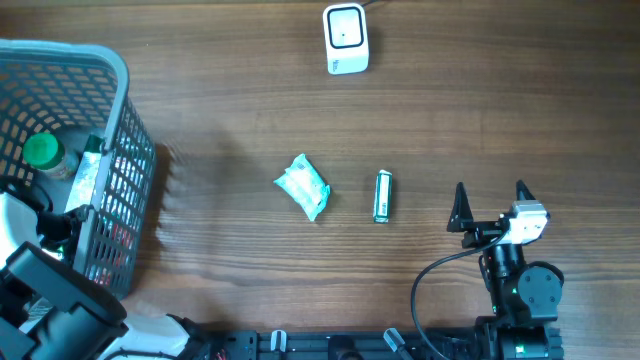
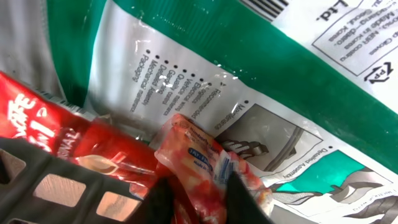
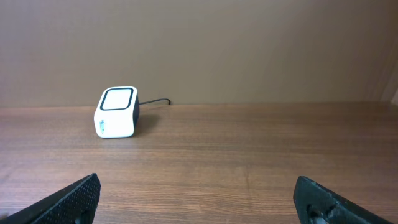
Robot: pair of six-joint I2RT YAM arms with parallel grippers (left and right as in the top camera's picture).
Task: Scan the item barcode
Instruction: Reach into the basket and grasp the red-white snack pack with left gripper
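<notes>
In the left wrist view my left gripper (image 2: 199, 200) is down inside the grey basket (image 1: 122, 78), its two dark fingers pinched on a small crinkled red-and-white packet (image 2: 194, 152). The overhead view shows only the left arm reaching over the basket's near side; the gripper is hidden there. The white barcode scanner (image 1: 346, 38) stands at the far middle of the table and also shows in the right wrist view (image 3: 117, 112). My right gripper (image 1: 491, 202) is held up above the table at the front right, open and holding nothing (image 3: 196, 193).
Under the packet lie a large green-and-white printed pack (image 2: 249, 62) and a red sachet (image 2: 37, 118), beside the basket's grid wall (image 2: 37, 168). A green-capped bottle (image 1: 43, 152) stands in the basket. A teal packet (image 1: 303, 187) and a small tube (image 1: 382, 195) lie mid-table.
</notes>
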